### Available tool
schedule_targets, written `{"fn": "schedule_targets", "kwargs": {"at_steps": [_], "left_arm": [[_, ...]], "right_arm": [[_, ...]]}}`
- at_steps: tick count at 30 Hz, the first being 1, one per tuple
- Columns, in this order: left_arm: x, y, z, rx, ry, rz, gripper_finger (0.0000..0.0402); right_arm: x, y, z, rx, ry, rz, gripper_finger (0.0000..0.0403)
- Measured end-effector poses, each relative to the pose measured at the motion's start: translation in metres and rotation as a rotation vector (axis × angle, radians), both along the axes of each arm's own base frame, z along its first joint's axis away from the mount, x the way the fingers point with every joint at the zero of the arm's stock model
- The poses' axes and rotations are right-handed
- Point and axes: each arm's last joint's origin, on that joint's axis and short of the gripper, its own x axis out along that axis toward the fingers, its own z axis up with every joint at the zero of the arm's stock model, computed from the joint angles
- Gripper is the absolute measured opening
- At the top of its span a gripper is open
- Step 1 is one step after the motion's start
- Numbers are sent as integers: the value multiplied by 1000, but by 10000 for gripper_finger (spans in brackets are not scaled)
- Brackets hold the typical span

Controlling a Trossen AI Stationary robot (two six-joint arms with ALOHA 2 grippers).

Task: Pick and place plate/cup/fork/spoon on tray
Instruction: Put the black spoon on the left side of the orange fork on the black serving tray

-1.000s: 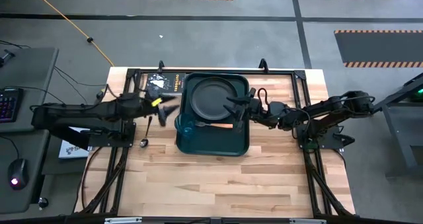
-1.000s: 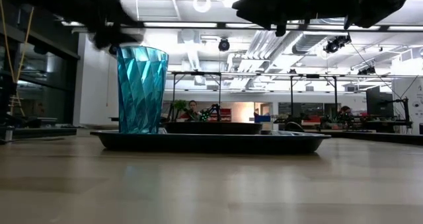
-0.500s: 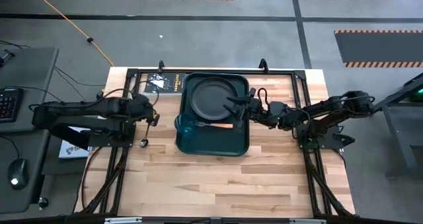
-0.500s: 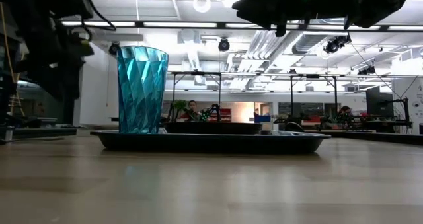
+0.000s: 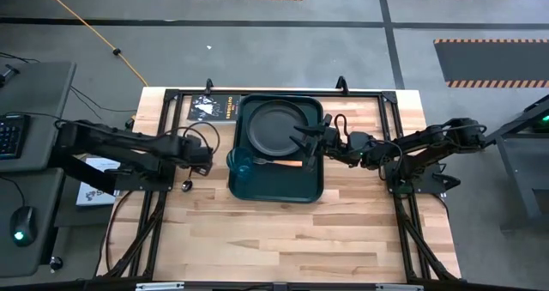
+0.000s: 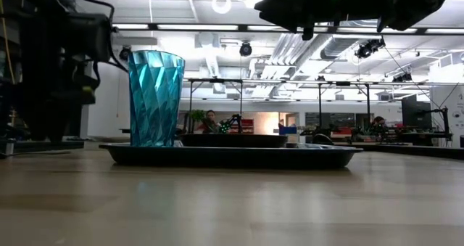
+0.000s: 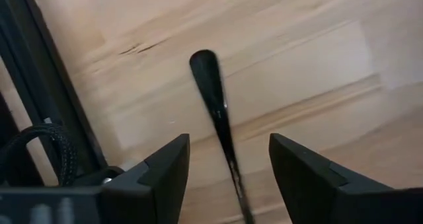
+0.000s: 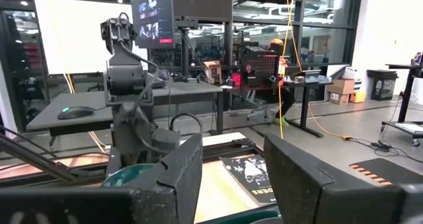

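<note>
With plate, cup and fork on the tray (image 5: pixel 276 184), the left gripper (image 7: pixel 228 168) hangs over the spoon (image 7: pixel 215 105) on the desk, jaws open and empty, and must descend and close.

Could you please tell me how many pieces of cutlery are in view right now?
2. The fork lies on the tray, below the plate. The spoon lies on the table, under the open left pincer.

My two arms are dark, jointed tubes with black cables looping along them. The left tool (image 7: pixel 228 178) shows two matte black, angular fingers (image 7: pixel 158 178); the right tool (image 8: pixel 231 178) has the same blocky black fingers (image 8: pixel 301 184).
</note>
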Motion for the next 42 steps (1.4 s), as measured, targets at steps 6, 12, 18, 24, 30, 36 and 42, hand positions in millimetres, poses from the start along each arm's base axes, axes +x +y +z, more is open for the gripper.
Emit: {"fn": "schedule_targets", "kwargs": {"at_steps": [6,12,18,24,30,36,42], "left_arm": [[5,0,-9,-13,57,1,190],[14,-1,-20,-51,21,-1,180],[13,-4,-24,-72,60,17,166],[21,-8,-16,-73,-32,-70,155],[32,-17,-12,-143,-118,-147,154],[32,-21,-11,-117,-117,-171,152],[25,-27,-12,-184,-46,-220,152]], "right_arm": [[0,0,0,0,1,0,154],[0,0,0,0,2,0,154],[0,0,-1,1,6,1,154],[0,0,0,0,5,1,154],[0,0,0,0,5,1,154],[0,0,-1,0,6,1,154],[0,0,-1,0,6,1,154]]}}
